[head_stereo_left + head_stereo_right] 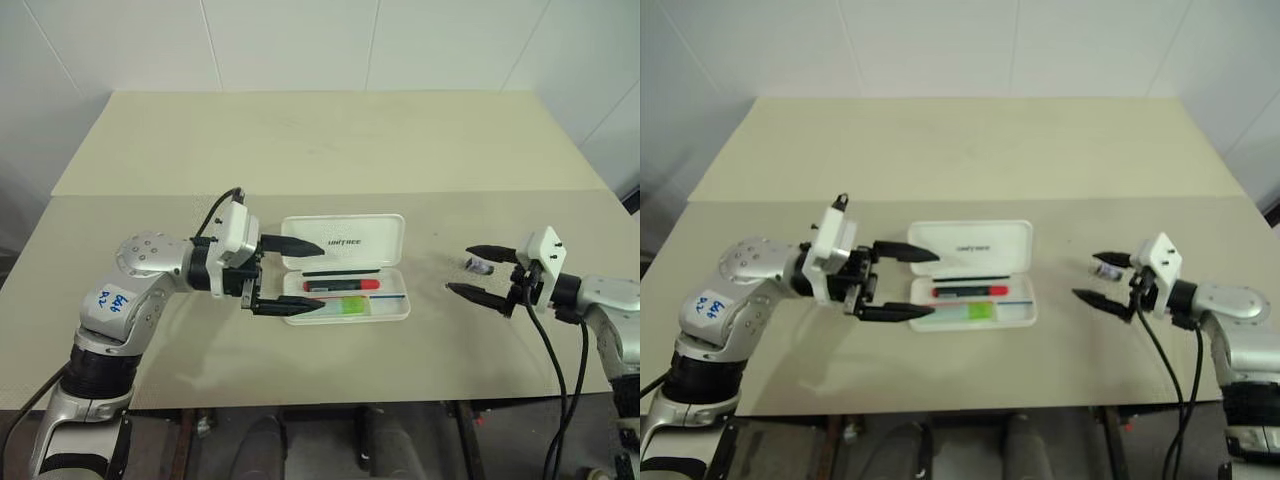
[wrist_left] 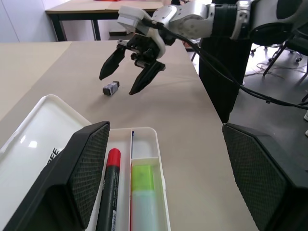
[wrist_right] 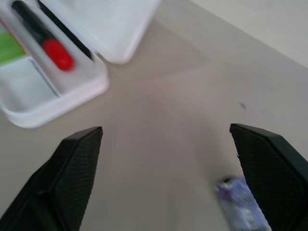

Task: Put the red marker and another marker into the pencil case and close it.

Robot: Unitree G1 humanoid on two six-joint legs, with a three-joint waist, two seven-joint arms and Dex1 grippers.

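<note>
red marker (image 1: pixel 341 285) lies in the open pencil case (image 1: pixel 345 240) beside left tool (image 1: pixel 300 275).

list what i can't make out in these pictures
- Left end of the black-barrelled red marker and of the pale green translucent marker: head views, hidden behind the open left tool.
- Dark lettering on the flat white plastic pencil case lid: too small in head views, cut off by a finger in the left wrist view.
- Small grey-purple block: blurred in the right wrist view.

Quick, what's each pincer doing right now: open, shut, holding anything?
Left pincer: open, empty, over the pencil case.
Right pincer: open, empty, above the table.
</note>
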